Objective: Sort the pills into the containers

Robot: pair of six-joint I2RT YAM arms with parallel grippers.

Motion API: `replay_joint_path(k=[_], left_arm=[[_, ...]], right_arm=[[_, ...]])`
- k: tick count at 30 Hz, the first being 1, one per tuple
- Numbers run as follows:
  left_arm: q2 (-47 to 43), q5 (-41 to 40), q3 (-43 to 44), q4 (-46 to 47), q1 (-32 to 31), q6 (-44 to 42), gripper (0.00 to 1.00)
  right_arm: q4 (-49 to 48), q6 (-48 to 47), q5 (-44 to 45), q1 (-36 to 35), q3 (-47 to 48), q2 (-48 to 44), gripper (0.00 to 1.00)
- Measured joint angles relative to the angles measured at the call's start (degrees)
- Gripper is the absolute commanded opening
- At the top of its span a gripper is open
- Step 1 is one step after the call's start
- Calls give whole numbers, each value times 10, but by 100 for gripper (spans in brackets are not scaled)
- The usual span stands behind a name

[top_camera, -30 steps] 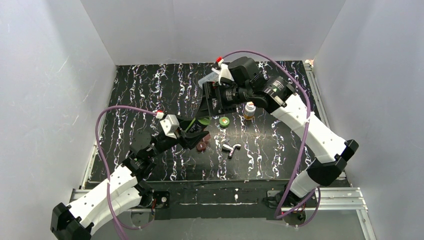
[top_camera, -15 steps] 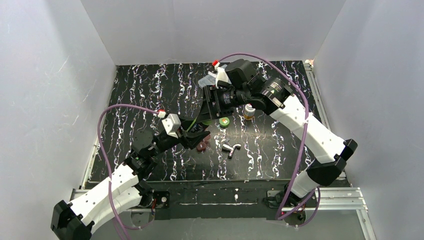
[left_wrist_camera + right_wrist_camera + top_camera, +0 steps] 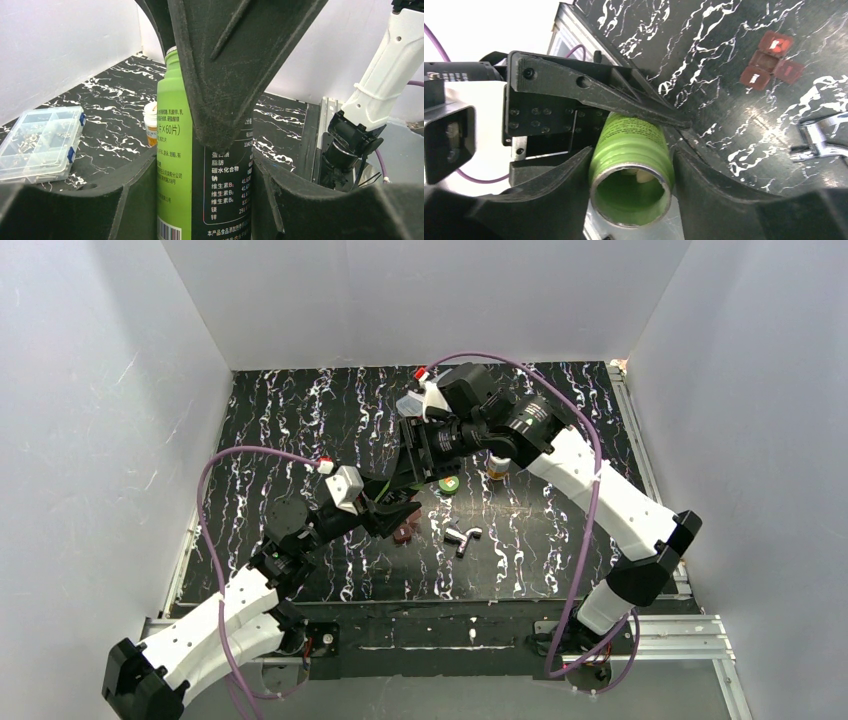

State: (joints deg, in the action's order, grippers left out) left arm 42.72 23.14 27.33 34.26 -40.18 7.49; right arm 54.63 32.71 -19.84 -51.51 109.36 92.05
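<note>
The left gripper [image 3: 200, 210] is clamped on the body of the green-and-black bottle [image 3: 175, 150], near the middle of the table [image 3: 300, 420]. The right gripper [image 3: 631, 150] presses both sides of its uncapped, threaded neck. The bottle looks like light, rigid plastic with a slick label, so it is best held by the body, mouth up. Chinese print reads "×60片", above a nutrient list and a barcode. The amber bottle [image 3: 150, 125] stands behind.
</note>
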Motion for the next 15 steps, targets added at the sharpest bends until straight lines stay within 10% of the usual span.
replay_joint_path(k=[4, 6, 11, 15], left_arm=[[2, 1, 2, -3, 0, 1, 0], [4, 1, 5, -9, 0, 2, 16], [10, 13, 41, -73, 0, -2, 65], [5, 22, 49, -106, 2, 2, 68]], right_arm=[[4, -2, 2, 0, 0, 3, 30], [7, -2, 5, 0, 3, 3, 22], [17, -10, 35, -9, 16, 2, 15], [28, -60, 103, -28, 16, 1, 13]])
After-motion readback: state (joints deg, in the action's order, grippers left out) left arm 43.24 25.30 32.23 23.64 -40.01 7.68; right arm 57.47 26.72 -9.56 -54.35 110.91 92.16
